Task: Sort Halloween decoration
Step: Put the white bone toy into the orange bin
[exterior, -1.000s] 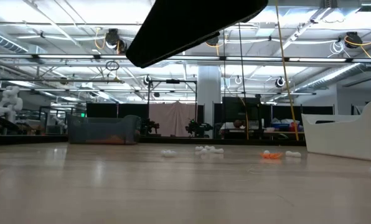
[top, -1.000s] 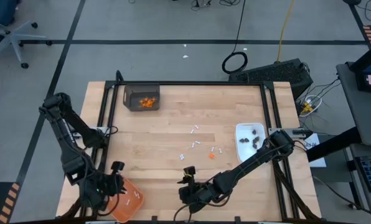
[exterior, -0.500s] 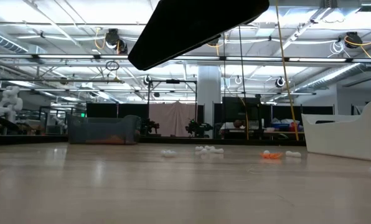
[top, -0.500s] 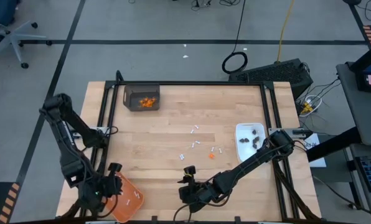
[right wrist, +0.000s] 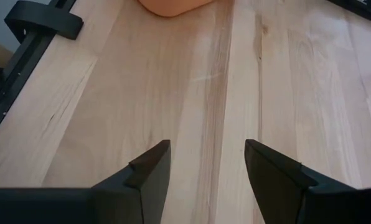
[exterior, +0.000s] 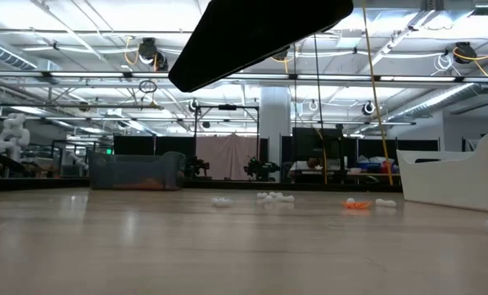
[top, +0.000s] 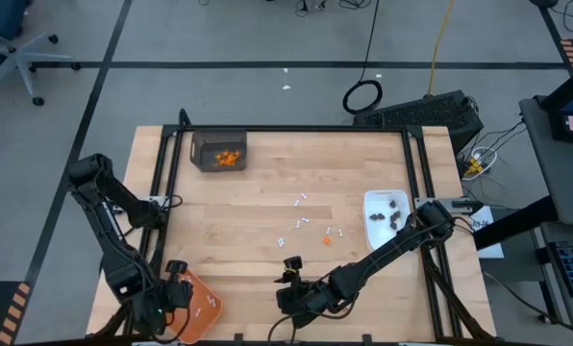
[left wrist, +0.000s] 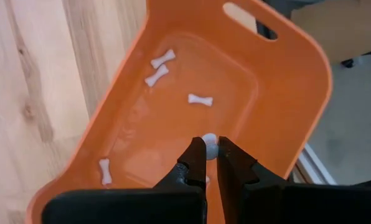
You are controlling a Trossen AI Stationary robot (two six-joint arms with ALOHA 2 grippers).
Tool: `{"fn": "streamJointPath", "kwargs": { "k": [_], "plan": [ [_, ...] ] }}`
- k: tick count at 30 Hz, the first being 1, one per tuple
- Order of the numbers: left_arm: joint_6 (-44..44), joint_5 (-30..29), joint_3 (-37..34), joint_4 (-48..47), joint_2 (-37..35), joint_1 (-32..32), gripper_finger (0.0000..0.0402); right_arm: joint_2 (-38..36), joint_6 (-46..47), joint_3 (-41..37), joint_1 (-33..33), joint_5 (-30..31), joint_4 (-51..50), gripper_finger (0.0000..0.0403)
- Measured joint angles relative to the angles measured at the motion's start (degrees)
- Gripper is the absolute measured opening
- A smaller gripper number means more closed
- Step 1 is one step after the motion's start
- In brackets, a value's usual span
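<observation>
A small white stick (left wrist: 209, 142), pinched endwise in the shut left claw (left wrist: 211, 151), hangs over the orange tray (left wrist: 285, 93) at the desk's (top: 267, 192) seven o'clock corner; its long axis appears to run away from the camera. Released carelessly, it could bounce over the low rim. Loose sticks (top: 299, 222) lie mid-desk. The right claw (right wrist: 207, 165), fingers spread and empty, waits at six o'clock.
</observation>
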Motion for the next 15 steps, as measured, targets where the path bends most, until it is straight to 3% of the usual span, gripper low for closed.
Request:
{"fn": "streamJointPath", "kwargs": {
  "k": [15],
  "plan": [
    [0.0, 0.4, 0.0, 0.1, 2.6, 0.0, 0.0011, 0.0, 0.1, 0.0, 0.0, 0.0, 0.0, 0.0192]
  ]
}}
